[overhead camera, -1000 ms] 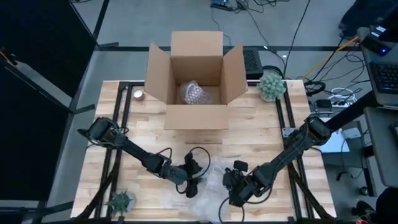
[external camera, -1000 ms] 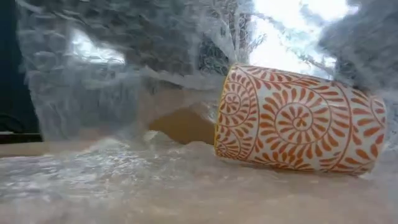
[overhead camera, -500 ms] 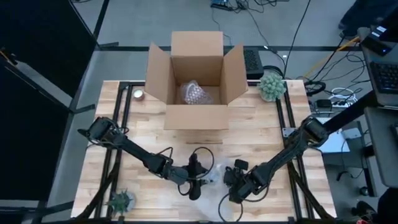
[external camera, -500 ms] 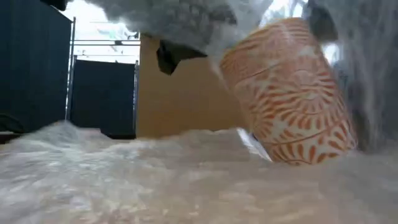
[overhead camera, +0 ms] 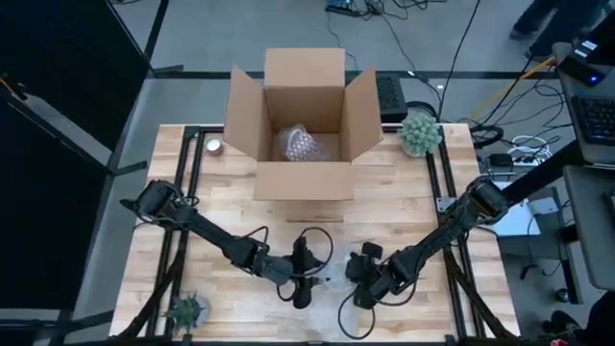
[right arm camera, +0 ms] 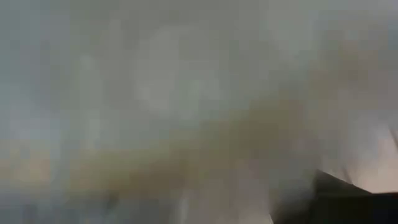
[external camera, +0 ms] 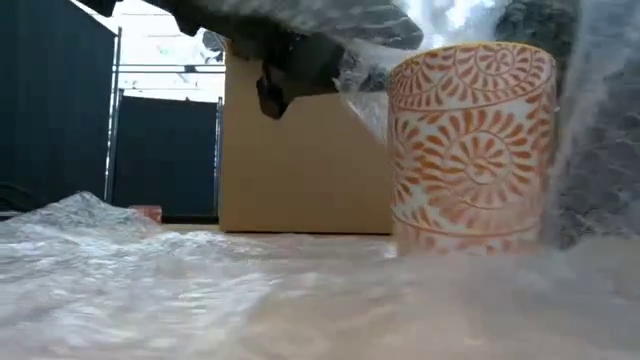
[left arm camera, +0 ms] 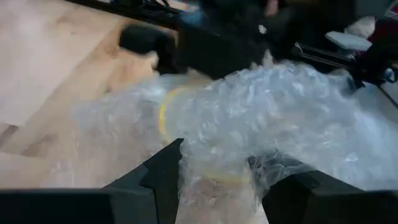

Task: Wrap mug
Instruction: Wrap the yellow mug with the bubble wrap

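Note:
The mug (external camera: pixel 470 150), white with an orange leaf pattern, stands upright on a sheet of bubble wrap (external camera: pixel 200 290) near the table's near edge. More of the wrap is pulled over its top. Seen from above, the mug is hidden under the wrap (overhead camera: pixel 332 281) between my two grippers. My left gripper (overhead camera: pixel 304 277) is just left of the mug and shut on bunched wrap. My right gripper (overhead camera: pixel 365 281) is just right of it. Wrap covers the right wrist view, which shows only the edge of one finger (right arm camera: pixel 348 199). My left gripper pinches a gathered bunch of bubble wrap (left arm camera: pixel 214 180) between its two fingers (left arm camera: pixel 163 177); how many layers, I cannot tell. It comes from the table's left, above mug height (external camera: pixel 285 75). The wrap runs from it over the mug's rim (external camera: pixel 370 60), lifted off the table.
An open cardboard box (overhead camera: pixel 303 125) stands at the table's far middle with a wrapped bundle (overhead camera: pixel 303 144) inside. There is a small plant (overhead camera: pixel 420 132) at the far right, another (overhead camera: pixel 187 309) at the near left, and a small round object (overhead camera: pixel 213 146) at the far left.
The mug has gone from lying on its side, through a tilt, to standing upright. The wrap that hung like a curtain to its left has been lifted up and over it. Both grippers have shifted slightly, my right one toward the far edge.

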Controlling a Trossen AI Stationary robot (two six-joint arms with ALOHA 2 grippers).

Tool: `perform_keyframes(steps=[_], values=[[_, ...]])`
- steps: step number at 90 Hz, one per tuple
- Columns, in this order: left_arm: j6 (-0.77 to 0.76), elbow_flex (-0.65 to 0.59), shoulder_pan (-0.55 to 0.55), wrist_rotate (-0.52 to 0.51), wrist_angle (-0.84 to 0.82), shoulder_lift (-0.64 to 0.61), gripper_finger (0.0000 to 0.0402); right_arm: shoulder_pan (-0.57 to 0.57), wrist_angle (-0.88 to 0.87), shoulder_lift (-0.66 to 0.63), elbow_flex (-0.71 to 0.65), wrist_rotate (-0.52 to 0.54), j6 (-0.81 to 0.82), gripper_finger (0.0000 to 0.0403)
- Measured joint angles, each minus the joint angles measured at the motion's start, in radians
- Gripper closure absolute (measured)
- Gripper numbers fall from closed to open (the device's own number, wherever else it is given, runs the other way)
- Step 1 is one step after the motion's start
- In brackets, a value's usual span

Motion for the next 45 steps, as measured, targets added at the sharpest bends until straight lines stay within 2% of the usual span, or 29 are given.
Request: perform_keyframes(steps=[9,18,28,45], values=[[0.001,0.000,0.001,0.000,0.002,0.000,0.0238,0.017,-0.131,-0.064,0.052,-0.035,-0.008,0.0232],[0.002,0.000,0.002,-0.001,-0.002,0.000,0.0238,0.023,-0.191,-0.123,0.083,0.012,-0.038,0.0232],[0.004,0.000,0.001,-0.001,-0.001,0.000,0.0238,0.014,-0.246,-0.180,0.116,0.012,-0.065,0.0232],[0.004,0.000,0.001,-0.002,0.000,0.001,0.0238,0.019,-0.120,-0.250,0.153,0.098,-0.177,0.0232]])
